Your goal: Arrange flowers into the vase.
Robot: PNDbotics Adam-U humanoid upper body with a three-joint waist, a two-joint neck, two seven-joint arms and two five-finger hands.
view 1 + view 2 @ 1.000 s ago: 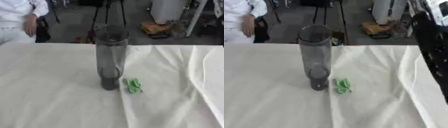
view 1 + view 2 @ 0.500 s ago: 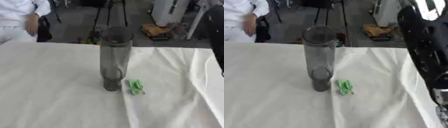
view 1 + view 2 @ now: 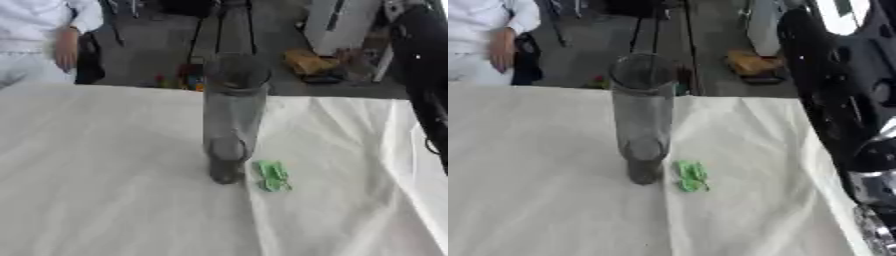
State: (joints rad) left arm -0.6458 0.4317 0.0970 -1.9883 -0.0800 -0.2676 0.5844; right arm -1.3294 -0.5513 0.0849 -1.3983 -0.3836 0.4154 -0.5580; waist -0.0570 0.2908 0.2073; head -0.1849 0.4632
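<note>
A tall, clear grey glass vase (image 3: 232,115) stands upright near the middle of the table, which is covered with a white cloth (image 3: 96,180). A small green thing (image 3: 272,176), perhaps a leaf or stem piece, lies on the cloth just right of the vase's base, close to it but apart. No flower shows in the vase or on the cloth. My right arm (image 3: 837,105), black with a silver joint low down, fills the right edge of the right eye view. Its hand is out of the picture. My left arm and hand do not show.
The cloth has a fold line running down from the vase's base. Beyond the table's far edge are a dark floor, stands and an orange thing (image 3: 306,62). A person in white (image 3: 35,35) sits at the far left, away from the vase.
My right arm has come further into the pictures from the right edge. The vase and the green thing lie where they were.
</note>
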